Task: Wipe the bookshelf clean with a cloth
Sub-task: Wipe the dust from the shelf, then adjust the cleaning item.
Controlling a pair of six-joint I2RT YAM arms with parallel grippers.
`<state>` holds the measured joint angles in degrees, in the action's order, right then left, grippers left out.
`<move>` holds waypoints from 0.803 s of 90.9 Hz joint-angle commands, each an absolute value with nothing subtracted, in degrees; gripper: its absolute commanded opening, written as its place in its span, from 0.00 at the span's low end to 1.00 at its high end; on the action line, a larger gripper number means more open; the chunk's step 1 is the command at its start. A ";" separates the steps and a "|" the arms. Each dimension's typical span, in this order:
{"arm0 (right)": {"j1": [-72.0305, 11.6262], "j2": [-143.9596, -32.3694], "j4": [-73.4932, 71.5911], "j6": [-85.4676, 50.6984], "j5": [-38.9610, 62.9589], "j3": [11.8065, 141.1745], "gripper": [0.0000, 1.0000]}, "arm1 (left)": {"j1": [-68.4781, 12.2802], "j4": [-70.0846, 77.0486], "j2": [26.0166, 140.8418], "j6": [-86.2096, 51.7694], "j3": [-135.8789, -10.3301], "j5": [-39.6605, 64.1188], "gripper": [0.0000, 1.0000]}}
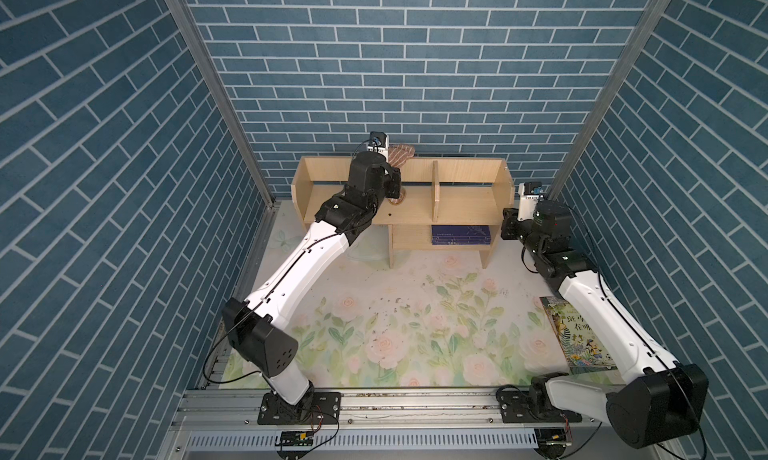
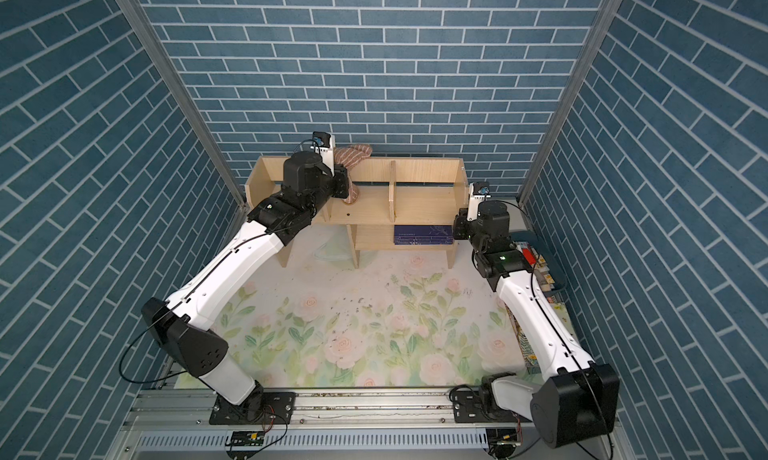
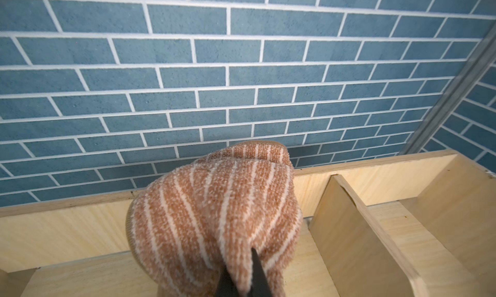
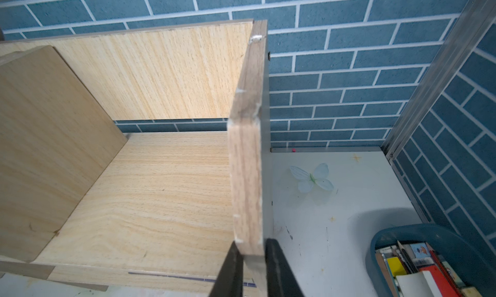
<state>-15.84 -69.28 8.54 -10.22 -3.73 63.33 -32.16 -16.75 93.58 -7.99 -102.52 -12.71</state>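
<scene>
Left gripper [image 1: 395, 190], in both top views, reaches into the upper tier of the bookshelf [image 1: 465, 198]. The striped cloth [image 1: 401, 153] rises from it above the back edge. Right gripper [image 2: 458, 226] sits at the shelf's right end.

Left wrist view: black fingers [image 3: 259, 271] are pinched on the cloth's lower fold.

Right wrist view: narrow jaws straddle the front edge of the end panel [image 4: 245, 175]. Whether they clamp it, I cannot tell.
</scene>
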 commanded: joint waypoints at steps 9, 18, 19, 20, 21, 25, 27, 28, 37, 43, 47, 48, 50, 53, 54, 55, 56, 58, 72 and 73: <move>-19.31 -62.93 18.93 -11.21 -10.40 71.15 0.75 | -32.20 -9.86 87.43 -6.63 -99.93 4.35 0.00; -24.03 -63.58 21.25 -9.52 -11.26 76.33 0.86 | -32.24 -7.63 85.30 -5.29 -97.94 17.16 0.00; -24.63 -63.65 21.39 -9.24 -11.25 76.84 0.86 | -32.25 -7.46 85.10 -5.19 -97.75 18.69 0.00; -25.41 -63.82 21.42 -9.02 -11.12 77.31 0.88 | -32.25 -7.07 84.91 -5.19 -97.52 20.15 0.00; -26.02 -63.95 21.43 -8.81 -11.05 77.72 0.89 | -32.25 -6.79 84.69 -5.19 -97.32 21.55 0.00; -28.64 -64.38 20.88 -7.96 -9.75 79.04 0.93 | -32.26 -5.63 83.87 -5.12 -96.24 27.33 0.00; -30.03 -64.52 20.38 -7.57 -8.77 79.53 0.96 | -32.26 -5.05 83.41 -5.15 -95.67 30.17 0.00; -30.66 -64.61 20.08 -7.43 -8.38 79.71 0.96 | -32.26 -4.64 83.23 -5.17 -95.38 31.34 0.00; -33.99 -64.96 15.15 -7.24 0.42 80.47 1.00 | -32.41 -3.72 82.21 -5.74 -94.64 36.65 0.00; -35.04 -65.62 11.35 -8.76 7.28 80.63 1.00 | -32.43 -4.18 82.11 -6.03 -94.76 37.71 0.00; -35.75 -66.45 9.03 -9.57 10.95 80.78 1.00 | -32.35 -3.95 82.01 -6.66 -94.55 38.18 0.00; -36.20 -66.71 8.47 -9.71 11.76 80.73 1.00 | -32.35 -3.86 81.96 -6.80 -94.43 38.34 0.00; -36.91 -67.06 7.44 -10.05 12.96 80.76 1.00 | -32.37 -3.76 81.79 -7.06 -94.25 38.68 0.00; -37.87 -67.66 5.88 -10.44 14.58 80.81 1.00 | -32.45 -3.46 81.65 -7.43 -94.04 39.29 0.00; -38.14 -67.80 5.40 -10.54 14.89 80.79 1.00 | -32.44 -3.44 81.60 -7.54 -93.95 39.55 0.00; -38.36 -67.96 5.07 -10.63 15.36 80.78 1.00 | -32.48 -3.39 81.58 -7.59 -93.87 39.86 0.00; -38.60 -68.12 4.47 -10.76 15.72 80.69 1.00 | -32.46 -3.37 81.57 -7.66 -93.78 40.06 0.00; -39.07 -68.36 3.51 -11.08 16.32 80.55 0.99 | -32.50 -3.21 81.46 -7.83 -93.60 40.51 0.00; -40.72 -70.67 -0.94 -13.62 20.67 80.16 0.92 | -32.87 -2.96 81.28 -8.31 -92.71 42.06 0.00; -40.84 -71.02 -1.17 -13.80 20.93 80.25 0.91 | -32.87 -2.98 81.24 -8.33 -92.63 41.86 0.00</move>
<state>-39.86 -69.65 5.56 -10.70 14.37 79.88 -32.56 -5.02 82.39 -7.57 -93.45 38.76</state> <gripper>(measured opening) 0.937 0.082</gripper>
